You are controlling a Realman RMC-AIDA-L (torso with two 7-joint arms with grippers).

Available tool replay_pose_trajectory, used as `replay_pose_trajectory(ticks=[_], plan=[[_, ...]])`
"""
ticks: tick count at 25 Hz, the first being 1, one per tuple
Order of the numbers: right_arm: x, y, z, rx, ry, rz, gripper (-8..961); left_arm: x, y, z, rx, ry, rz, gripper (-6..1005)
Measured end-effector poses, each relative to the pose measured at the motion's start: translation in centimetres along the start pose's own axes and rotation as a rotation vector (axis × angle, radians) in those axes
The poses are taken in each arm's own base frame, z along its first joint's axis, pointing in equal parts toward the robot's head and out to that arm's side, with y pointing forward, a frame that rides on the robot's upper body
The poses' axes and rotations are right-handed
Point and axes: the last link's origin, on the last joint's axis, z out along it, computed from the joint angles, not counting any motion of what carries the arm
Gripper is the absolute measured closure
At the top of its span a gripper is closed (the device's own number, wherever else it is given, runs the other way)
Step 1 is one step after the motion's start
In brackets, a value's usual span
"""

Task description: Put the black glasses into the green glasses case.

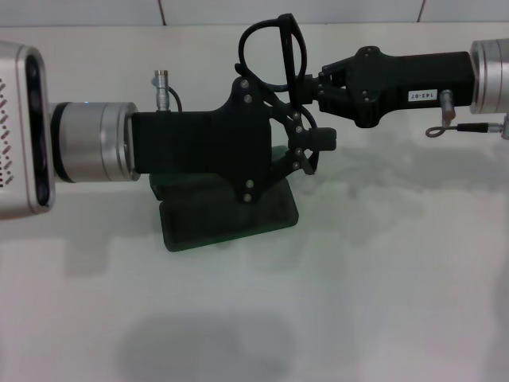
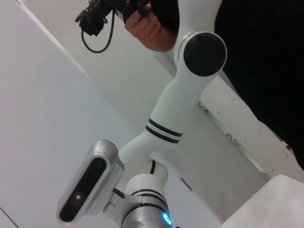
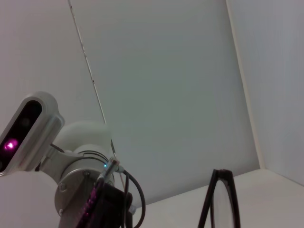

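A: Head view, upper centre: what is holding the glasses (image 1: 274,52)?

B: The right gripper (image 1: 306,86) is reaching in from the right, its fingers closing narrowly on the frame near one lens. The glasses are standing upright in the air, rims rising above the fingers, well above the table (image 1: 382,278).

A: And the left gripper (image 1: 310,143)?

B: It is extending in from the left, directly below the glasses. Its linkage fingers are converging toward their tips, which are meeting just under the right gripper. Whether they are also pinching part of the glasses, I cannot tell, because black parts are overlapping there.

A: Where is the case (image 1: 227,215) lying?

B: It is resting on the table beneath the left gripper, which is covering part of it. Most of its dark green near half is showing. Whether the lid is open cannot be judged.

A: Is the right wrist view adding anything?

B: It is showing the glasses (image 3: 221,199) edge-on, standing upright, with the left arm's wrist (image 3: 76,185) beside them.

A: And the left wrist view?

B: It is showing the right arm (image 2: 180,90) against a pale wall, with a person's hand (image 2: 149,31) gripping a black device.
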Motion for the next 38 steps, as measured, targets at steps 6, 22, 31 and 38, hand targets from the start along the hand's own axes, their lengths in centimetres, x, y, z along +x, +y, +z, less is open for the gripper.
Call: replay_pose_trajectory(ticks=[6, 22, 31, 38], plan=[[-0.2, 0.1, 0.0, -0.012, -0.001, -0.003, 916, 0.0, -0.1, 0.0, 0.003, -0.003, 0.002, 1000], [-0.3, 0.9, -0.5, -0.071, -0.007, -0.013, 916, 0.2, -0.7, 0.1, 0.029, 0.009, 0.026, 999], [-0.2, 1.2, -0.5, -0.091, -0.002, -0.016, 916, 0.3, -1.0, 0.4, 0.02, 0.018, 0.036, 999], [-0.1, 1.4, -0.5, -0.101, -0.003, -0.016, 916, 0.3, -1.1, 0.6, 0.018, 0.021, 0.041, 999]])
